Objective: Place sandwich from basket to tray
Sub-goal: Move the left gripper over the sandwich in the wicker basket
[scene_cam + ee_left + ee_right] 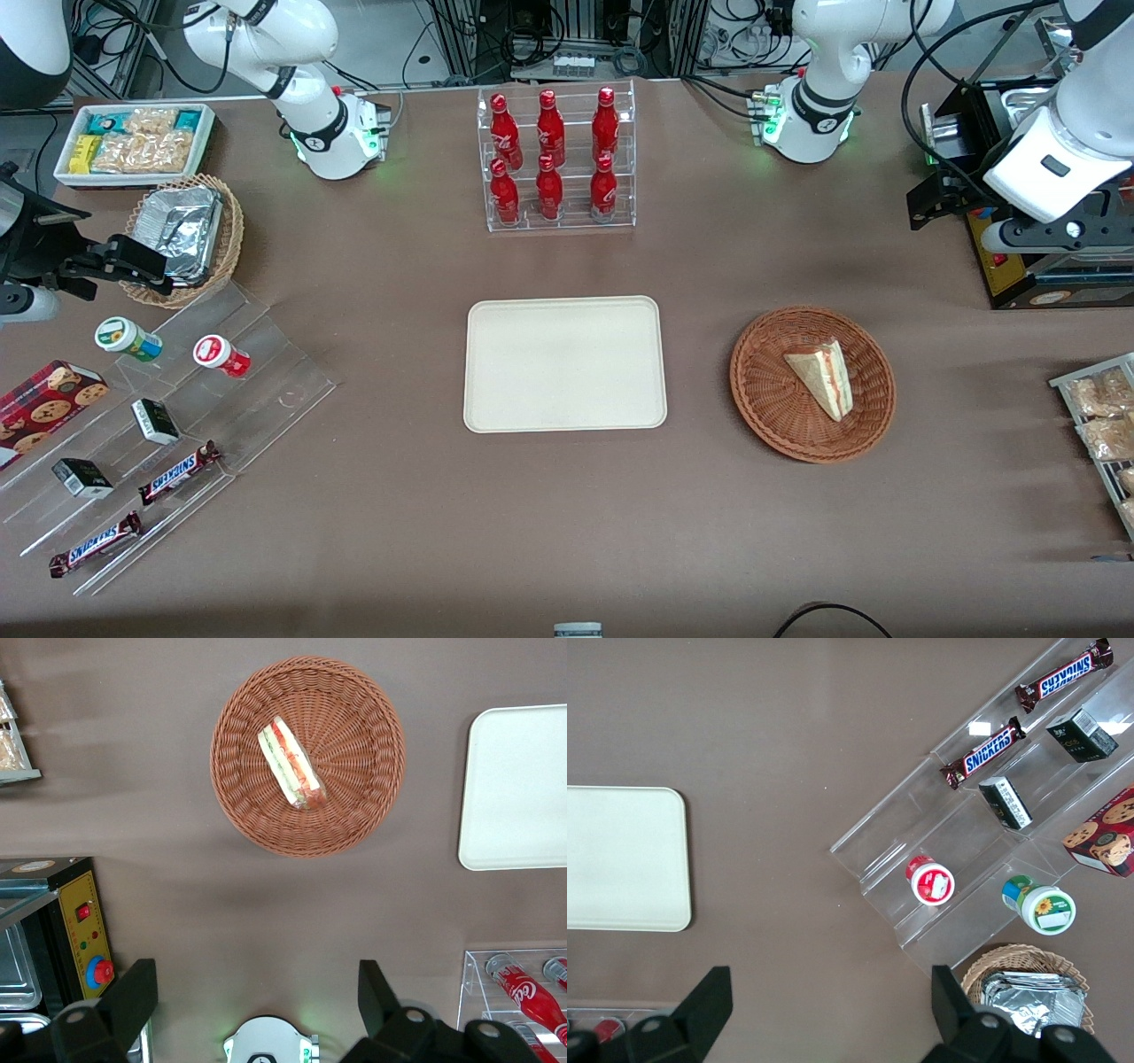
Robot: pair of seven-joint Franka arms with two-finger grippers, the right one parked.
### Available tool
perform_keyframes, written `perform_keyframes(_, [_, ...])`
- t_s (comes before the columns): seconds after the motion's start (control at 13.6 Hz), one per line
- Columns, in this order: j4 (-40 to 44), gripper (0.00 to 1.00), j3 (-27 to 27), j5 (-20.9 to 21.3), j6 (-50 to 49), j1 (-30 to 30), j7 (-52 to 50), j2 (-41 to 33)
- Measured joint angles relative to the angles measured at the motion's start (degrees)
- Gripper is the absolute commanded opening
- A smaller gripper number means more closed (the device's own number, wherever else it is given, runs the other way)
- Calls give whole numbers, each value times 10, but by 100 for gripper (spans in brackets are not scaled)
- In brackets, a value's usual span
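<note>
Front view: the sandwich, a pale bread wedge, lies inside the round reddish wicker basket toward the working arm's end of the bench. Its long axis runs diagonally, cut edge showing pink and green layers. Bare brown bench separates the basket from the flat cream tray with rounded corners, mid-bench. The gripper hangs high near the bench edge, farther from the camera than the basket.

Left wrist view: the gripper's fingers are spread wide, holding nothing, well apart from the basket.
</note>
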Motion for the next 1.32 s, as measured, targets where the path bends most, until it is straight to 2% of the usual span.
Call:
perform_keyframes(0.66, [-33, 100, 3, -12, 4, 8, -4, 4])
perform_keyframes(0.81, [-66, 100, 3, -12, 46, 8, -22, 0])
perform_keyframes(1.32, [-263, 100, -15, -9, 264, 7, -173, -57])
